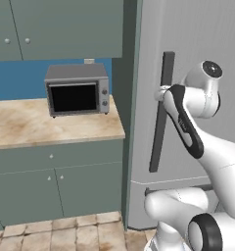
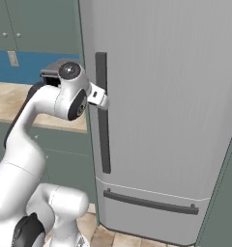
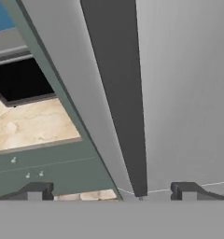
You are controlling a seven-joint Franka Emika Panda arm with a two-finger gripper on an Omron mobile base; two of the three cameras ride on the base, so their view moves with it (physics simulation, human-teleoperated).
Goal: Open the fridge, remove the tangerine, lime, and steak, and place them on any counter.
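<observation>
The fridge (image 1: pixel 198 39) (image 2: pixel 166 96) stands tall and light grey with its door closed. The tangerine, lime and steak are hidden behind that door. My gripper (image 1: pixel 160 93) (image 2: pixel 101 99) is open at the upper part of the long dark vertical handle (image 1: pixel 160 132) (image 2: pixel 104 144). In the hand view the handle (image 3: pixel 118 93) runs down between my two fingertips, with the gripper (image 3: pixel 111 191) straddling it and not closed on it. The beige marble counter (image 1: pixel 41 127) (image 3: pixel 30 123) lies to the left of the fridge.
A grey microwave (image 1: pixel 78 90) (image 3: pixel 20 81) sits on the counter close to the fridge side panel. Grey-green cabinets (image 1: pixel 56 186) run below and above the counter. The fridge's lower drawer has a horizontal handle (image 2: pixel 149 202). The floor is tiled (image 1: pixel 65 233).
</observation>
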